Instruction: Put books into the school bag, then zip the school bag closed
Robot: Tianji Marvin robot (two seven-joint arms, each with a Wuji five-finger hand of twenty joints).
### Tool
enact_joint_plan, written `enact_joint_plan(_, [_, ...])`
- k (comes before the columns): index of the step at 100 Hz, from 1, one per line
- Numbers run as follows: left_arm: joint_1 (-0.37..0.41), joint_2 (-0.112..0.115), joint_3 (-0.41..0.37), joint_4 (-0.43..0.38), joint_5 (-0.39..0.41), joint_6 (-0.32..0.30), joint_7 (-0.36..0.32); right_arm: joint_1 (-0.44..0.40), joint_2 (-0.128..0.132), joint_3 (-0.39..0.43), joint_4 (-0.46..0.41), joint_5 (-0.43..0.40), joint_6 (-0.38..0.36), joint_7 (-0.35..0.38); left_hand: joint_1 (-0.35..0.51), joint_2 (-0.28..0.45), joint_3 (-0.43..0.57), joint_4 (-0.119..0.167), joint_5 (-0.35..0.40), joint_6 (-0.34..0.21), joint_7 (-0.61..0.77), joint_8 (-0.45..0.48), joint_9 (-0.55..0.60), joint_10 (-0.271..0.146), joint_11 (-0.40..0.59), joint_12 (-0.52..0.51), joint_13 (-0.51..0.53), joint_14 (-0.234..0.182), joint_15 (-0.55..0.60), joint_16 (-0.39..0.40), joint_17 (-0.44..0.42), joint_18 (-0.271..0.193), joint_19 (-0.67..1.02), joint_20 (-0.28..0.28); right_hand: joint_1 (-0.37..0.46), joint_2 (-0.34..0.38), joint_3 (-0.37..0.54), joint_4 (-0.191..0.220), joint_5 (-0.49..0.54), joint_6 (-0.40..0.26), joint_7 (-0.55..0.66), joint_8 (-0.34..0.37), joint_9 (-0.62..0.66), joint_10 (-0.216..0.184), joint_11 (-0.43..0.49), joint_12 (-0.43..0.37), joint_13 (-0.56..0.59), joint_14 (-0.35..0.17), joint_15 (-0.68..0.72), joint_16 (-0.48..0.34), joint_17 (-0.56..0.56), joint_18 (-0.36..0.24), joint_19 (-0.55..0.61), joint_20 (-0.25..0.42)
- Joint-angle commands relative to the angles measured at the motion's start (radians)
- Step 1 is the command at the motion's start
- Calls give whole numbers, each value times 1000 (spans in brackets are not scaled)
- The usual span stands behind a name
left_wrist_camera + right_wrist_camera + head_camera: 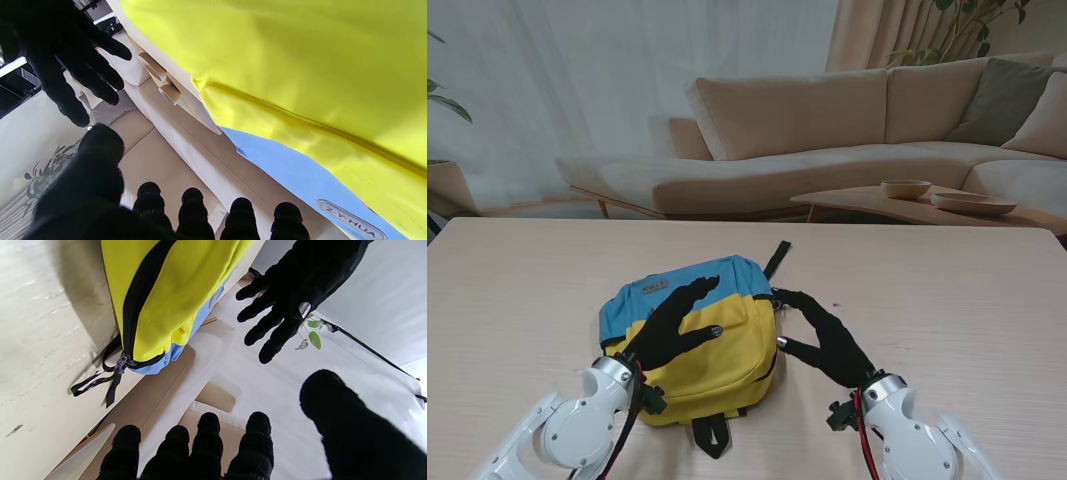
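Note:
A yellow and blue school bag [732,350] lies flat in the middle of the table [517,300]. No book shows in any view. My left hand [672,325] hovers over the bag's front with fingers spread, holding nothing; in its wrist view the yellow fabric [300,66] and a grey label [350,218] are on the right side of the frame. My right hand [827,340] is open beside the bag's right edge. In the right wrist view a black zipper band runs along the bag [186,283] to a pull [120,362] at the blue end, with black straps trailing onto the table.
A black strap [775,258] sticks out at the bag's far end and a loop [710,435] at the end nearer to me. Beyond the table stand a beige sofa [827,130] and a low table with bowls [907,188].

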Motion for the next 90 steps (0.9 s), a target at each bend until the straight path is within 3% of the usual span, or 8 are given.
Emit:
enact_joint_plan(1, [8,-15,-2,7,-10,-3,15,10,-3,-10,17,-18,-11,6,-47,19,-3,21,-11,-33,-18,-23,-7,-42,-25,-27,8,-44,-25,-25,-4,-31,-41,-22,-65,42,-56,56,-17,-35,-101,-17,-22,-64,-38,-23,-48,-47,-28,0,-8,-18,-60,17])
enact_joint_plan(9, [6,-22,-4,19,-34,-5,34,25,-4,-17,30,-7,-19,5,-50,23,-5,20,-9,-36,-11,-19,-6,-45,-22,-30,8,-43,-26,-32,-2,-34,-46,-30,-74,75,-89,67,11,-31,-227,48,-26,-64,-48,-26,-53,-46,-32,4,-6,-13,-111,67])
enact_joint_plan(42, [9,-24,-11,11,-50,18,32,62,-12,-25,29,61,11,11,-28,-1,8,24,-13,-46,-1,28,-9,-39,-26,-35,7,-47,-28,-42,1,-35,-52,-54,-58,94,-110,61,5,-27,-241,77,-25,-63,-57,-31,-61,-37,-39,10,-19,3,-142,89])
enact_joint_plan(45, [10,-23,-12,8,-49,18,30,65,-12,-26,30,64,14,13,-26,-3,10,24,-13,-44,-3,30,-9,-37,-28,-42,7,-47,-30,-48,1,-35,-53,-57,-59,97,-115,62,6,-27,-248,80,-32,-66,-100,-53,-61,-37,-41,9,-15,5,-156,102])
enact_joint_plan(90, [31,-11,-22,-18,-19,-10,1,56,-10,-17,40,54,-10,13,-22,-11,13,24,-11,-55,4,49,-8,-37,-21,-44,6,-47,-29,-65,3,-38,-61,-84,-78,117,-156,72,7,-21,-248,84,-32,-64,-116,-59,-61,-35,-43,1,-7,18,-198,129])
